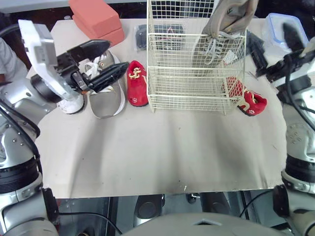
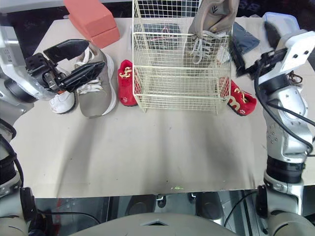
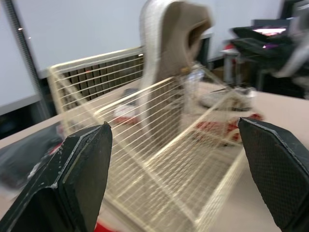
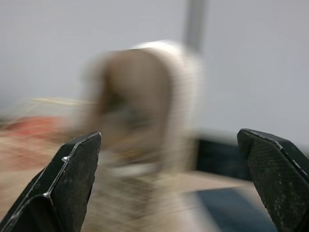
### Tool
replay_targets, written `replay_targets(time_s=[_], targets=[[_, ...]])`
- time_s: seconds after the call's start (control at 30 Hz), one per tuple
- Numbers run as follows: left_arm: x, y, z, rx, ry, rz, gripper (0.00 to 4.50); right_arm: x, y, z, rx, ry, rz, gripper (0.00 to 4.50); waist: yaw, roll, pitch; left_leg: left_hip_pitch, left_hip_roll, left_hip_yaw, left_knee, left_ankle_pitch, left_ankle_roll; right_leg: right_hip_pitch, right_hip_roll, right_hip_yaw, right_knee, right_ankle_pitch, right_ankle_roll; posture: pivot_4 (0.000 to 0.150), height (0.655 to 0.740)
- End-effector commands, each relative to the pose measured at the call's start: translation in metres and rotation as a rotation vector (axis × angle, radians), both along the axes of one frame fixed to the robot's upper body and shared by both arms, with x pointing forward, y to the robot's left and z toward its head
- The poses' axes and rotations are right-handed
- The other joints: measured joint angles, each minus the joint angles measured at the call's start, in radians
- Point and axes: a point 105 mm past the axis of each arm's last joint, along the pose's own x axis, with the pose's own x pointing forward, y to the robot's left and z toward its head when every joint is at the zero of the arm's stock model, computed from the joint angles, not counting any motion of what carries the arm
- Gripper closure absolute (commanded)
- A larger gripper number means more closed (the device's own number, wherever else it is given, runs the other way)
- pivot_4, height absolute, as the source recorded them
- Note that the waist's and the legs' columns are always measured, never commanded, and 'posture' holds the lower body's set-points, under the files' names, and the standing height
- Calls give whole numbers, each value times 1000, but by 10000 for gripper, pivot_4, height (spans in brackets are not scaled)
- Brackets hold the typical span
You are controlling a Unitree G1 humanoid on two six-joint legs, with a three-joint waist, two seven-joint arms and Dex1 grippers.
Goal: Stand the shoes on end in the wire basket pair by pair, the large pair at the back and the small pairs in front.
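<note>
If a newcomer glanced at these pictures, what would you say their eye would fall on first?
The tall beige sneaker standing on end in the right side of the cream wire basket draws the eye first. A small red shoe lies left of the basket and a second small red shoe right of it. The left claw hangs open over a grey sneaker at the far left.

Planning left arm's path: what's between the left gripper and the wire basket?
A small red shoe lies beside the wire basket; the large grey shoe lies under the left gripper. Head views show it.
</note>
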Motion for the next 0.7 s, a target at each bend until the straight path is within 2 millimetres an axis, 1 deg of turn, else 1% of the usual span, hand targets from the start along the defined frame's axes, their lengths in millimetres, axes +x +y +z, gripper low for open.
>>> replay_targets(time_s=[0.03,0.13,0.17,0.3,0.37,0.5,0.57,0.7], targets=[[7,22,9,-3,-23,107,0,-36,42,-1,-85,54,294,497,2,0,0,0,0,0,0,0,0,0,0,0,0,0,0,1500,6860],[20,44,3,-5,52,202,0,-52,61,-7,-122,104,429,497,3,0,0,0,0,0,0,0,0,0,0,0,0,0,0,1500,6860],[29,57,-2,-11,100,270,0,-55,65,-10,-147,117,457,497,4,-1,0,0,0,0,0,0,0,0,0,-1,0,-1,1,1500,6860],[50,86,-17,9,208,430,0,-57,72,-18,-207,141,494,497,7,-1,0,-1,-1,-1,0,-2,4,0,-1,-2,-1,-2,3,1500,6860],[59,94,-22,28,232,473,0,-56,74,-21,-231,137,497,497,8,-1,0,-1,-1,-1,0,-2,3,0,-1,-2,-1,-2,3,1500,6860],[77,110,-33,-11,311,553,0,-54,76,-29,-262,117,484,497,7,-4,0,-2,-1,-1,0,-1,2,0,-1,-2,-1,-1,2,1500,6860],[83,118,-38,1,333,591,0,-53,76,-33,-266,107,472,497,6,-4,0,-2,-1,-1,0,0,1,0,-1,-2,-1,-1,1,1500,6860],[94,127,-41,-36,370,618,0,-55,77,-38,-253,101,462,497,5,-5,0,-2,-1,-1,0,0,1,0,-1,-2,-1,0,1,1500,6860]])
